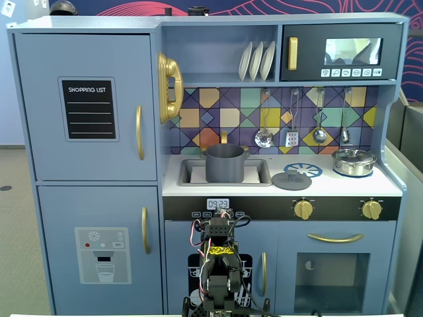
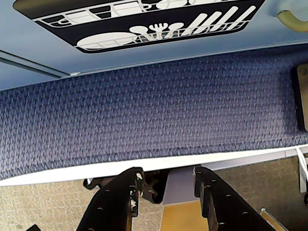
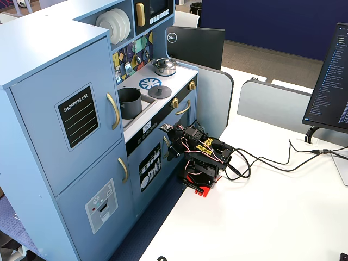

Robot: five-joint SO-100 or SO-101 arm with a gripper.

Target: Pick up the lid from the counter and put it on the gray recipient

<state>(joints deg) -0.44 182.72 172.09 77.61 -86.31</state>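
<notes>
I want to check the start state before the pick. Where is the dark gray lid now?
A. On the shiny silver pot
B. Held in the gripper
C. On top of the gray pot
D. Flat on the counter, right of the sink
D: in a fixed view the lid lies flat on the counter, right of the sink where the gray pot stands open, and the gripper is empty.

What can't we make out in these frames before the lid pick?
- Gray pot interior: hidden by its own wall in both fixed views.
- Lid and pot: outside the wrist view, which shows only blue carpet beyond the open tool.
- Tool in a fixed view: hidden by the folded arm.
</notes>
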